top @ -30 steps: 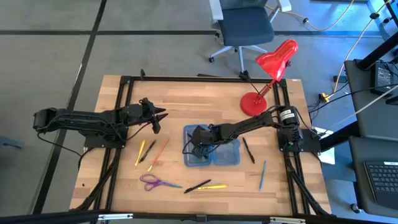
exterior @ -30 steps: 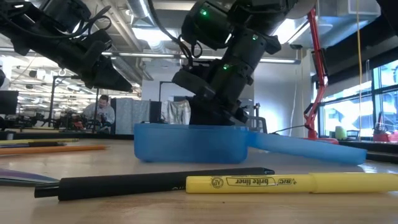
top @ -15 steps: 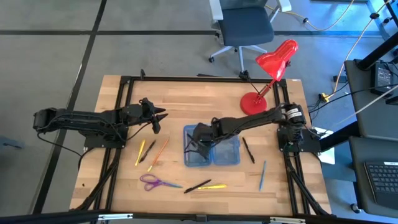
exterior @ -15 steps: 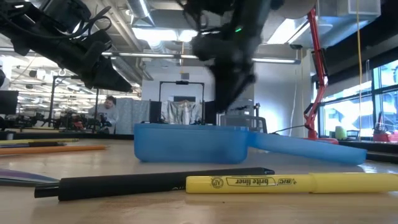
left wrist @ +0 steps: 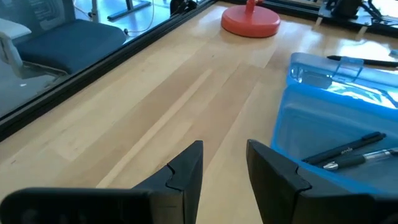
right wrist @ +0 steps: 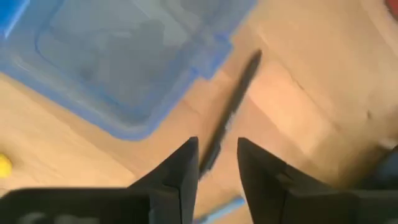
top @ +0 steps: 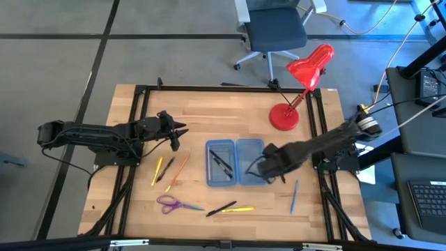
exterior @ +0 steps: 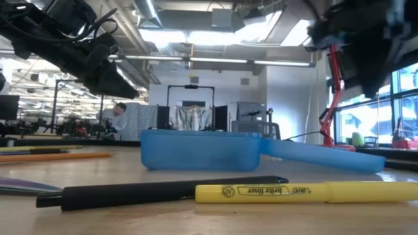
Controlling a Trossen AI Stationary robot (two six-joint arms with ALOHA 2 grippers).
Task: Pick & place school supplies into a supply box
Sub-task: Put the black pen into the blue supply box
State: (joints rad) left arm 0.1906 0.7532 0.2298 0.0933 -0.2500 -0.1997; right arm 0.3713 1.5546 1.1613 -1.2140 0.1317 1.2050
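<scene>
The translucent blue supply box point(top: 237, 162) lies open on the table with both halves flat; two dark pens point(top: 221, 162) lie in its left half. My right gripper point(top: 268, 167) is open and hovers over the box's right edge, above a black pen point(right wrist: 233, 109) that lies on the wood just right of the box. My left gripper point(top: 178, 132) is open and waits left of the box, above the table. Loose on the table lie a yellow pencil point(top: 157, 169), an orange pencil point(top: 179, 171), purple scissors point(top: 171, 204), a yellow highlighter point(top: 240, 208) and a blue pen point(top: 294, 196).
A red desk lamp point(top: 303, 84) stands at the far right of the table. A black pen point(top: 221, 208) lies beside the highlighter near the front edge, and another black pen point(top: 166, 169) lies between the two pencils. A black frame borders the tabletop.
My right gripper has risen out of the box's left half and swung toward the table's right edge, past the right half. Pens now show in the left half where it stood.
</scene>
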